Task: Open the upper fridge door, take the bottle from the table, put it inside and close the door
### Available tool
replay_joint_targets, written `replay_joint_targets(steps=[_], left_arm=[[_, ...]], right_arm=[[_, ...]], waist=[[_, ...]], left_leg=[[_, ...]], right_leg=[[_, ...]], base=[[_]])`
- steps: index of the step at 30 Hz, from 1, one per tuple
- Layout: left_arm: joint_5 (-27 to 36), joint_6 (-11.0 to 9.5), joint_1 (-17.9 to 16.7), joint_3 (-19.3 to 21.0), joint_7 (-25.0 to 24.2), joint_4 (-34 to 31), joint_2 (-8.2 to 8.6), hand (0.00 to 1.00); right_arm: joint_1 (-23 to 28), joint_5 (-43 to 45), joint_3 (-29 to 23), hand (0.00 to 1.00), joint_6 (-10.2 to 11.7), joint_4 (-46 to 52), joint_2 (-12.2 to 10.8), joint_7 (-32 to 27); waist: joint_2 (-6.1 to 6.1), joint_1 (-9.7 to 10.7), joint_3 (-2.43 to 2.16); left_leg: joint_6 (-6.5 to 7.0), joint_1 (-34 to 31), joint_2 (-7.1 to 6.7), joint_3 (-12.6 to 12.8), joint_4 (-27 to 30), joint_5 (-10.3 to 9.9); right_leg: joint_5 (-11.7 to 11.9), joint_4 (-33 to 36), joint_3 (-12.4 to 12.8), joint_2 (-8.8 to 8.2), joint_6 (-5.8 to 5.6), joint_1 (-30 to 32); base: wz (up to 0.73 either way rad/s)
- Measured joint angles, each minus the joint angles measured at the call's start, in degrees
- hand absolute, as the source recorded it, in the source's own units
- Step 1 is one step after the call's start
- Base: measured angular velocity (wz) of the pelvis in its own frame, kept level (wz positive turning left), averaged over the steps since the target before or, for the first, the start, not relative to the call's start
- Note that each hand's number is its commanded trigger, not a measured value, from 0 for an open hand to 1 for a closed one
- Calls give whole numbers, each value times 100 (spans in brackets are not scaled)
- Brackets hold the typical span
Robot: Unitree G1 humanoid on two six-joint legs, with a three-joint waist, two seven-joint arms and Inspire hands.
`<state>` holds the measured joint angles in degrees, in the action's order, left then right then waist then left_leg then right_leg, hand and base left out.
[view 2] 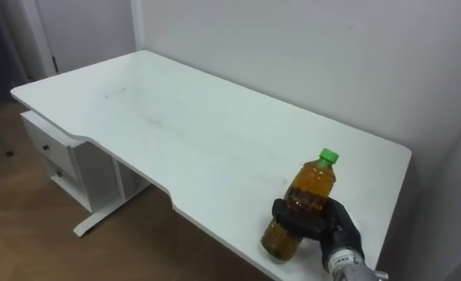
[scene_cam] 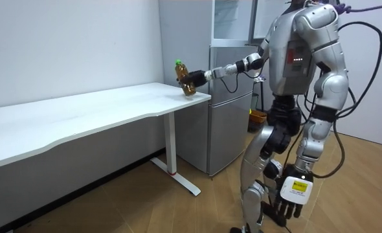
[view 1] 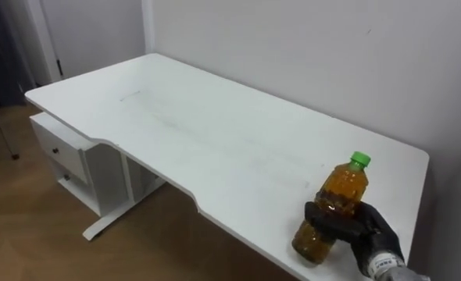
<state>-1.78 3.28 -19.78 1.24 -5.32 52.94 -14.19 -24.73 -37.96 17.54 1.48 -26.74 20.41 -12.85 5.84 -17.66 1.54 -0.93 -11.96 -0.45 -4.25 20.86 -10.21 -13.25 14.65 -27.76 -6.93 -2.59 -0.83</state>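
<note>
Robot stands on wooden floor (scene_cam: pixel 146 207) at the end of a long white desk (view 1: pixel 199 133), close to a grey fridge (scene_cam: pixel 233 123) that sits just past that desk end against the wall. Right arm stretched out level toward the desk corner nearest the fridge. Right hand (view 1: pixel 357 228) has its dark fingers wrapped round the lower middle of the bottle (view 1: pixel 344 186), thumb and fingers closed on it from the side facing the robot. Bottle: clear plastic, amber liquid, green cap (view 1: pixel 359 161). It is tilted, cap leaning away from the robot toward the wall, base toward the desk's front edge. It sits over the desktop near that edge and near the corner; cannot tell whether the base touches the surface or hangs just clear of it. Left arm hangs straight down beside the leg in the room view, left hand (scene_cam: pixel 288 208) low at knee height, fingers loose and pointing down, holding nothing. At the far end of the desk, a white drawer unit (view 1: pixel 62 148) stands under the top, well apart from the bottle. Fridge's lower door is closed; the state of its upper part is unclear from here.
</note>
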Motion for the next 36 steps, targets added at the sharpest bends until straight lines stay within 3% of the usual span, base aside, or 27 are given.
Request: replay_joint_targets(steps=[4,7,10,14,18,29,36], left_arm=[[-3,-80,6,210,0,71,13,0],[-2,-102,4,263,1,237,19,0],[-10,-102,-17,317,1,322,49,0],[-22,-105,-49,332,1,318,85,0],[-82,-99,-92,357,-30,330,92,0],[-90,-118,-102,358,1,327,137,0],[-95,-112,-124,550,1,428,228,0]], right_arm=[[202,149,-94,100,-1,947,53,228],[434,197,-105,100,-1,1449,179,437],[546,248,-194,100,-15,1834,208,564],[619,265,-550,100,-41,2269,278,592],[624,381,-837,100,-43,3053,575,653],[624,505,-1276,100,-43,3725,584,632],[659,687,-1796,100,-164,4320,747,800]], waist=[[1,146,-34],[-21,267,-106],[-43,468,-134],[-70,633,-144],[-81,881,-163],[-97,1132,-156],[-119,1419,-148]], left_leg=[[-1,180,75,233,-161,0],[-1,501,77,358,-314,0],[-2,706,86,428,-414,-1],[-2,957,112,595,-542,-3],[-1,972,115,630,-564,-2],[-2,1193,125,730,-664,-3],[-4,1241,130,757,-720,-6]], right_leg=[[20,-3,153,9,26,-33],[38,-98,288,11,4,-243],[41,-108,374,13,-1,-385],[49,-106,538,11,-1,-450],[50,-100,571,9,0,-437],[49,-113,666,11,-3,-585],[49,-113,707,16,-3,-562]], base=[[-30],[-22],[-18],[-21],[-4],[-4],[-2]])
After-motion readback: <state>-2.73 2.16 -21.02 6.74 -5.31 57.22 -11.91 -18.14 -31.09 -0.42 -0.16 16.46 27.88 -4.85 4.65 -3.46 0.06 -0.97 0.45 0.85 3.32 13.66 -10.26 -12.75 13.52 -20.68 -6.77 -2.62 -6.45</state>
